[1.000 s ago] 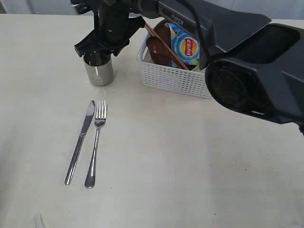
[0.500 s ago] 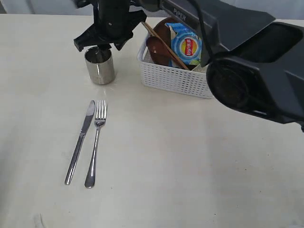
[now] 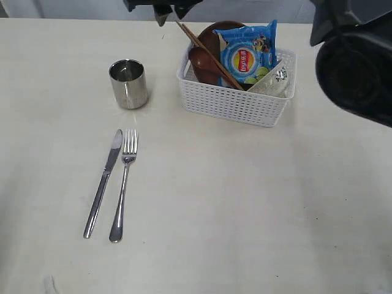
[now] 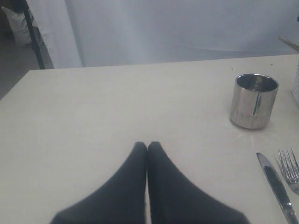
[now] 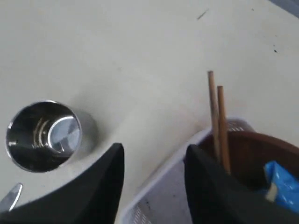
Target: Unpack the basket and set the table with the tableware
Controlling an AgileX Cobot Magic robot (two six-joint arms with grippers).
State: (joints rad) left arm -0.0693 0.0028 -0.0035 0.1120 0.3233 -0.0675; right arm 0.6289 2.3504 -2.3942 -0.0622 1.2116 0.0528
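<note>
Our tabletop (image 3: 257, 208) carries the basket (image 3: 233, 104), its rim just below our right pincer (image 5: 153, 154), spread apart, we judge, to dip in. The cup (image 5: 44, 135) stands laid out beside that pincer, chopsticks (image 5: 216, 116) opposite; our left pincer (image 4: 147, 145) is pressed together, idle.

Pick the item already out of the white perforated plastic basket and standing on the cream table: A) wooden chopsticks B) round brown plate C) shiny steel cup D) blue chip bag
C: the shiny steel cup stands upright on the cream table, apart from the white basket holding the rest.
</note>
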